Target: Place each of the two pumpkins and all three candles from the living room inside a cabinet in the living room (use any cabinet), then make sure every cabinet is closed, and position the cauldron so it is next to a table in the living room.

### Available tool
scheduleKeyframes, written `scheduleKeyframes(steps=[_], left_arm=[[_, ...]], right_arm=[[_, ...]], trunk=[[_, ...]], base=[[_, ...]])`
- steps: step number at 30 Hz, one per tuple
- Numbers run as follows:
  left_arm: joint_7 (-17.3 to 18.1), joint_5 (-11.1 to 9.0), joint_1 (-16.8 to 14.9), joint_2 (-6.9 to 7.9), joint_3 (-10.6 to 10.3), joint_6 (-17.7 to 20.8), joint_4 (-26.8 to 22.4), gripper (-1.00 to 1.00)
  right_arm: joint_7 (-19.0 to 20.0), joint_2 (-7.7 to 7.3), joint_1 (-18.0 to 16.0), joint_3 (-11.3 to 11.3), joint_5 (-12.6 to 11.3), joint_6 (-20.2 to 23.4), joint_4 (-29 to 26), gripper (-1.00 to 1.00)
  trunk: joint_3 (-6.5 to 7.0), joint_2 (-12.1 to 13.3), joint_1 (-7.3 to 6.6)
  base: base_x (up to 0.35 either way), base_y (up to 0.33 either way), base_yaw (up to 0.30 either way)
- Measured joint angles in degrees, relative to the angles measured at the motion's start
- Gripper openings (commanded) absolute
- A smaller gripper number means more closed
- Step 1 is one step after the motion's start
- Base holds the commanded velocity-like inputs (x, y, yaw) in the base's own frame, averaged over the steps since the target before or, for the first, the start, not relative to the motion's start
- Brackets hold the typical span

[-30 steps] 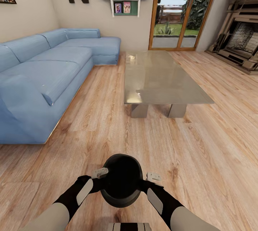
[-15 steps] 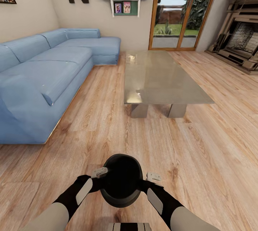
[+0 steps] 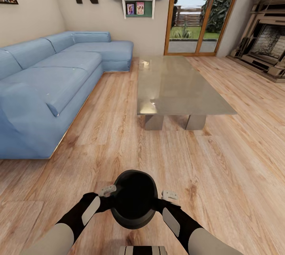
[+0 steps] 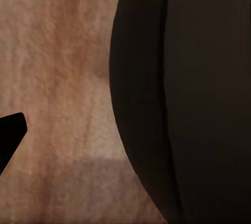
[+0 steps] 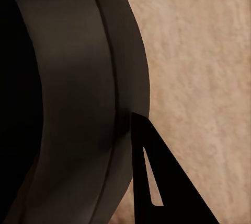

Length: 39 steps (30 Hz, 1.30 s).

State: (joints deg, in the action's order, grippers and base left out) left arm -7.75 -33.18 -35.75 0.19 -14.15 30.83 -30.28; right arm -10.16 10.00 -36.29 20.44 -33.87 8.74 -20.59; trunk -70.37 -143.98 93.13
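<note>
While I stand on the wooden floor (image 3: 118, 144), both my arms reach down and forward around one pot.

Cauldron: the black cauldron (image 3: 134, 199) sits between my two grippers, low in the head view, mouth upward; its inside is dark and I can make out nothing in it.

Left gripper: my left gripper (image 3: 109, 190) is at the cauldron's left side near the rim; in the left wrist view the pot's bulging wall (image 4: 183, 98) is close, with a gap of floor (image 4: 57, 78) between it and one dark fingertip (image 4: 9, 135); I cannot tell whether the fingers are spread or pinching the rim.

Right gripper: my right gripper (image 3: 169, 195) is at the cauldron's right side; in the right wrist view one dark finger (image 5: 157, 182) lies against the outside of the rim (image 5: 78, 78), but I cannot tell whether it grips.

Table: the grey glass-topped table (image 3: 178, 88) stands ahead, well apart from the cauldron, with bare floor between.

Sofa: a blue sofa (image 3: 51, 80) runs along the left.

Fireplace: a fireplace (image 3: 267, 45) is at the far right.

Glass doors: wood-framed glass doors (image 3: 198, 13) stand beyond the table.
</note>
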Motion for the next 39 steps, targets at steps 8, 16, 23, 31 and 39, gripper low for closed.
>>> scheduleKeyframes(steps=[8,16,23,31,39], left_arm=[[-1.45,-0.45,-0.02,-0.05,0.06,0.48,-0.39,-1.00],[-1.35,-0.36,-0.02,-0.02,0.07,0.57,-0.40,-1.00],[-1.37,-0.32,-0.01,-0.03,0.06,0.60,-0.44,-1.00],[-1.05,0.07,-0.01,0.04,0.05,0.64,-0.80,-1.00],[-0.95,0.23,0.00,0.03,0.16,0.65,-0.79,-1.00]], right_arm=[[0.00,0.00,0.00,-0.01,0.01,0.00,0.00,-1.00],[0.01,0.00,0.00,-0.01,0.03,0.00,0.00,-1.00],[-0.03,0.00,-0.02,0.18,-0.26,-0.21,0.11,-1.00],[-0.01,0.00,0.04,0.08,-0.47,-0.42,0.09,-1.00],[-0.01,0.00,0.04,0.11,-0.50,-0.43,0.10,-1.00]], trunk=[[0.00,0.00,0.00],[0.00,0.00,0.00],[0.00,0.00,-0.01],[-0.01,0.00,0.01],[-0.01,0.00,0.01]], base=[[0.000,0.000,0.000],[0.000,0.000,0.000],[0.000,0.000,0.000],[0.000,0.000,0.000],[0.000,0.000,0.000]])
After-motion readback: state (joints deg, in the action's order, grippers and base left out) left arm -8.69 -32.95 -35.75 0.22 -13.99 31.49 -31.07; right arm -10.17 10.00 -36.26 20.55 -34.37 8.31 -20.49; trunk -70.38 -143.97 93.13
